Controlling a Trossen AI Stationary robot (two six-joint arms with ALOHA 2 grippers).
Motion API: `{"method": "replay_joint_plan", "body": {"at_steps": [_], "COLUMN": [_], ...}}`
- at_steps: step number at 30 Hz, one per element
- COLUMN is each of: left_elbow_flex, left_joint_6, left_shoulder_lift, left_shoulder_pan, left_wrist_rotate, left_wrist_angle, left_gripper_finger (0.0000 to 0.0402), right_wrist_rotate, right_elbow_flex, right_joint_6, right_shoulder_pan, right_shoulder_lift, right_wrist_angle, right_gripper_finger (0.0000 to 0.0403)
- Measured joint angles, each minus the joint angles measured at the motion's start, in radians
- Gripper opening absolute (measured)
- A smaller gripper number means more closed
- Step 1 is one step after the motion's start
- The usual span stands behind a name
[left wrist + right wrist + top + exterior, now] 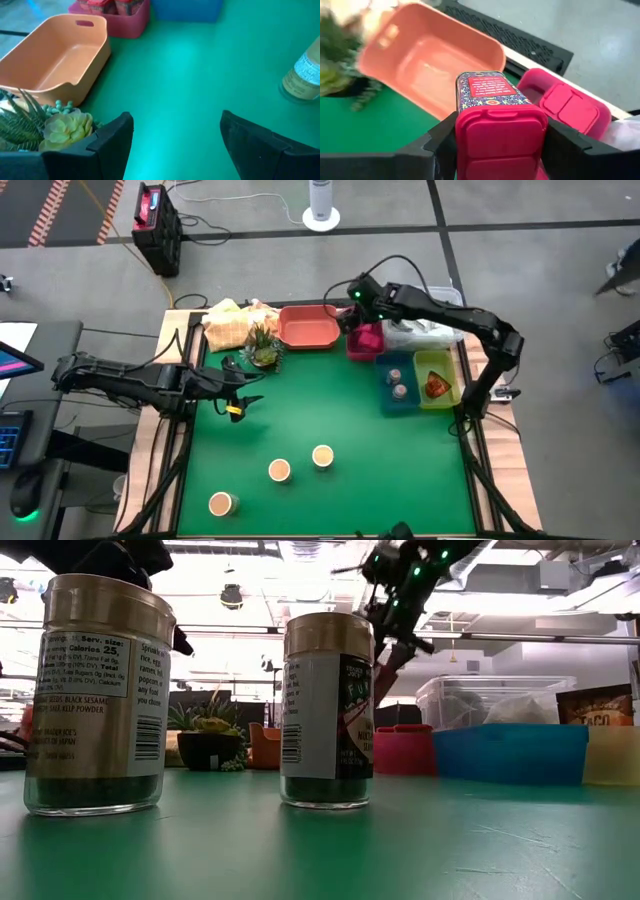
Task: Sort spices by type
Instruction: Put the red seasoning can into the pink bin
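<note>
Two spice jars [325,710] stand closest on my green bench [330,420]. My right gripper [495,145] has its jaws clamped on a magenta packet [497,130] over the pink tray [364,343]. My left gripper [175,145] hovers beside the plant [263,348], jaws apart.

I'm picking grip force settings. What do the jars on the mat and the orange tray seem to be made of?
Jars: likely clear glass or hard plastic, glossy, with dark contents showing under paper labels; gold caps look metallic. Orange tray: apparently moulded plastic, smooth matte walls with rounded corners.
</note>
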Motion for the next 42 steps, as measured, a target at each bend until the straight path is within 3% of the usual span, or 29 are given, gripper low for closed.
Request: {"method": "replay_joint_plan", "body": {"at_steps": [10, 15, 23, 42], "left_elbow_flex": [0.000, 0.000, 0.036, 0.063], "left_joint_6": [0.024, 0.027, 0.059, 0.090], "left_shoulder_lift": [0.000, 0.000, 0.000, 0.000], "left_shoulder_pan": [-0.001, -0.001, -0.001, -0.001], "left_wrist_rotate": [0.004, 0.029, 0.032, 0.068], "left_wrist_angle": [0.008, -0.026, -0.095, -0.138], "left_gripper_finger": [0.0286, 0.0286, 0.0286, 0.0286], "right_wrist_rotate": [-0.005, 0.143, 0.194, 0.157], "right_elbow_flex": [0.091, 0.164, 0.235, 0.231], "right_joint_6": [-0.027, -0.033, -0.022, 0.408], "right_shoulder_pan": [-0.014, -0.012, 0.023, 0.019], "right_shoulder_lift": [0.151, 0.210, 0.225, 0.225], "right_wrist_angle": [-0.010, -0.184, -0.251, -0.397], "right_gripper_finger": [0.0245, 0.0245, 0.0245, 0.0245]}}
